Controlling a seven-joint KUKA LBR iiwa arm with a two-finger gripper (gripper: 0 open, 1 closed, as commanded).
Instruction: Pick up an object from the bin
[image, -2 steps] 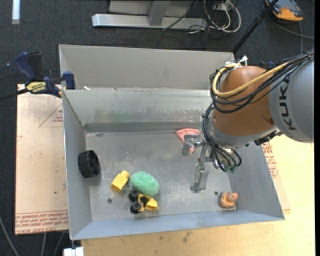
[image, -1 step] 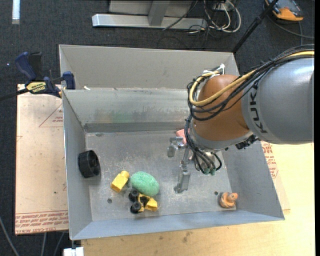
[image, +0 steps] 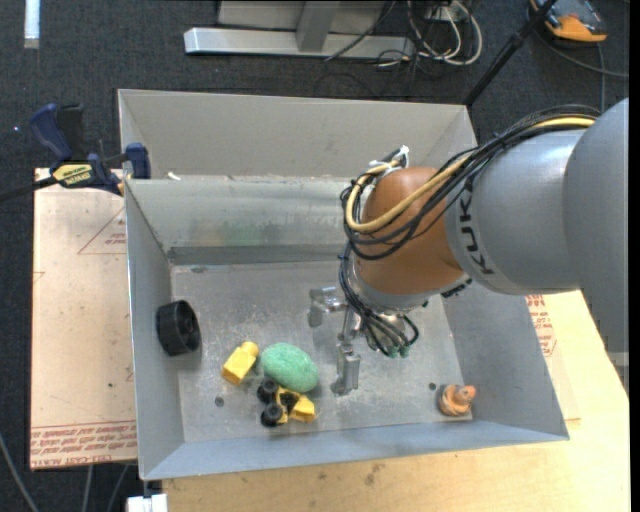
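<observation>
My gripper hangs over the middle of the bin floor, its two metal fingers spread open with nothing between them. One fingertip stands just right of a green egg-shaped lump. A yellow block lies to the left of the green lump. A small yellow and black toy sits just below the lump, near the bin's front wall.
A black wheel-like ring leans at the left wall. A small orange and tan figure lies at the front right. The arm and its orange cover fill the space above the bin's right half.
</observation>
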